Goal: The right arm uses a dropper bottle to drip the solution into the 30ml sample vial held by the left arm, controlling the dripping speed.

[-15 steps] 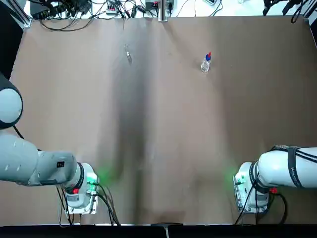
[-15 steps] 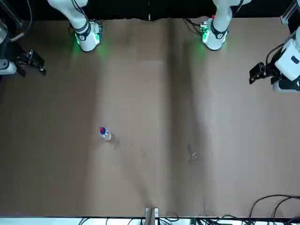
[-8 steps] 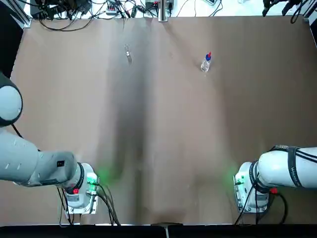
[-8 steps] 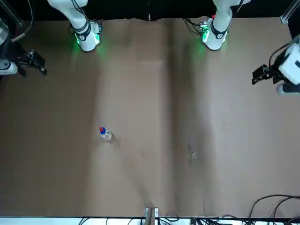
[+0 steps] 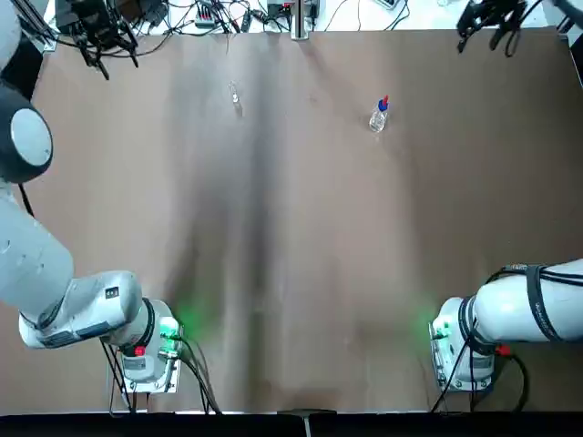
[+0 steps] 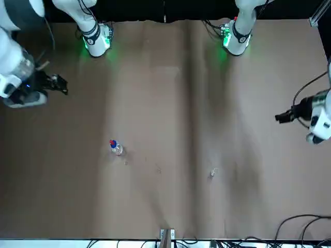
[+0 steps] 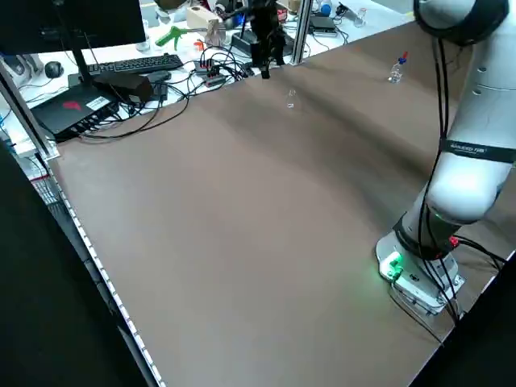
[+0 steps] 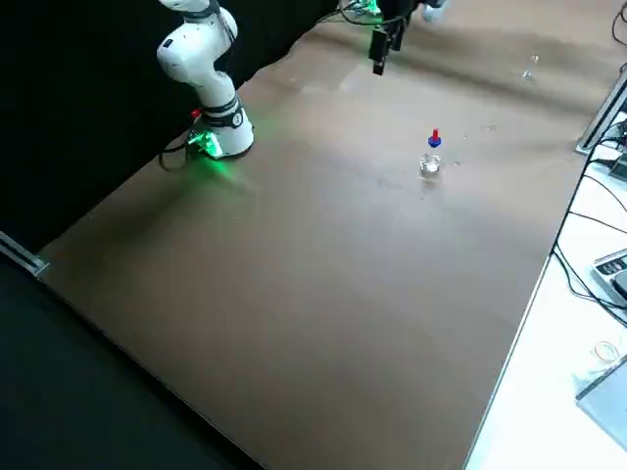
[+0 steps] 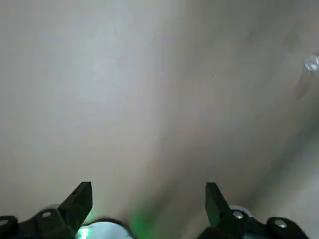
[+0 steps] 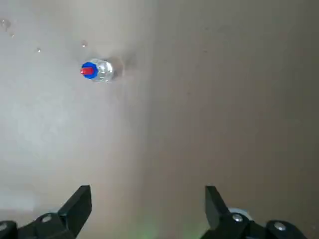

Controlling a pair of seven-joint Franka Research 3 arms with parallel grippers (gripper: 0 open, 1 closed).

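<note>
While both grippers are up by the far corners of the table, neither is holding anything.

Top view, left to right:
- Left arm: runs up the left edge from its base at lower left, green light lit there.
- Left gripper: upper left, partly over the tangle of black cables. Left wrist view has its fingers spread wide, nothing between them.
- Sample vial: upper left of centre, on the brown table surface, well apart from both grippers. Can't tell if it's standing or lying.
- Metal post: top edge, near the middle, between vial and bottle left to right.
- Dropper bottle: upper right of centre, upright on the table, red tip up, blue collar below it, clear body. Well apart from the vial.
- Right gripper: upper right corner area, beyond the bottle to the right. Right wrist view has its fingers spread wide too, empty gap.
- Right arm: base at lower right, black cable strapped along it.

Right wrist view also has a few small clear spots on the surface near the bottle. Can't tell what they are.
</note>
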